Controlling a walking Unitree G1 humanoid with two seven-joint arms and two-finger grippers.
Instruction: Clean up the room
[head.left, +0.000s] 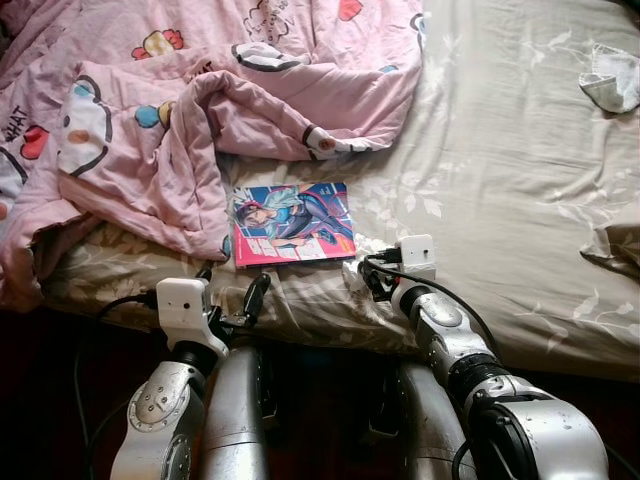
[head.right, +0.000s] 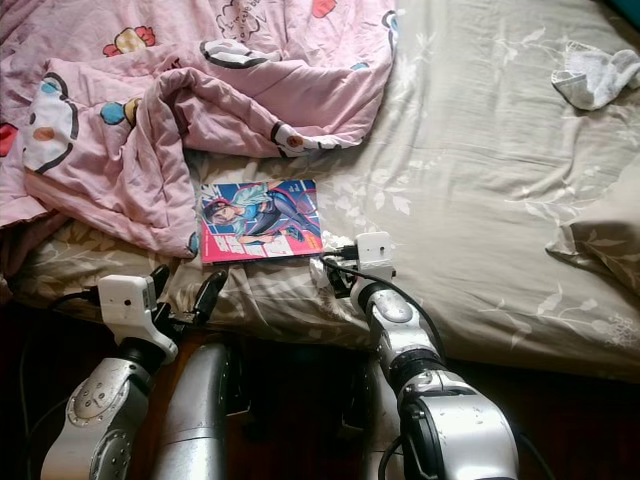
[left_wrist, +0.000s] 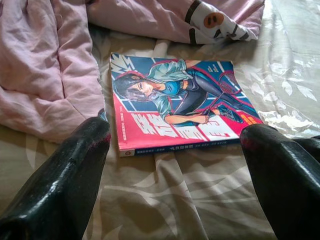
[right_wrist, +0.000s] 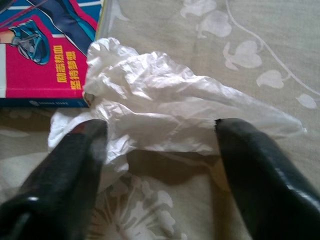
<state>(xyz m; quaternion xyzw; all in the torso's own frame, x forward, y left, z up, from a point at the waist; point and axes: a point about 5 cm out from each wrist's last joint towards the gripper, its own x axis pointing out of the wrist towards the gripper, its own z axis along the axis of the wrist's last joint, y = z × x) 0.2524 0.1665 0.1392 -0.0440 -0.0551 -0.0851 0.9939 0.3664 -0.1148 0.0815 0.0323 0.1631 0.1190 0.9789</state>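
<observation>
A crumpled white tissue (right_wrist: 165, 105) lies on the beige leaf-patterned sheet (head.left: 500, 180), against the near right corner of a comic book (head.left: 293, 222). My right gripper (right_wrist: 160, 150) is open, one black finger on each side of the tissue, low over the bed's front edge (head.left: 362, 275). The book lies flat with its cover up, its far left corner beside the pink blanket (head.left: 200, 120). My left gripper (left_wrist: 177, 200) is open and holds nothing; it hovers at the bed edge just short of the book (left_wrist: 180, 105).
The rumpled pink cartoon-print blanket covers the bed's far left half and hangs over its left edge. A white sock (head.left: 610, 80) lies at the far right. A fold of beige cloth (head.left: 615, 250) sits at the right edge. Dark floor lies below the bed.
</observation>
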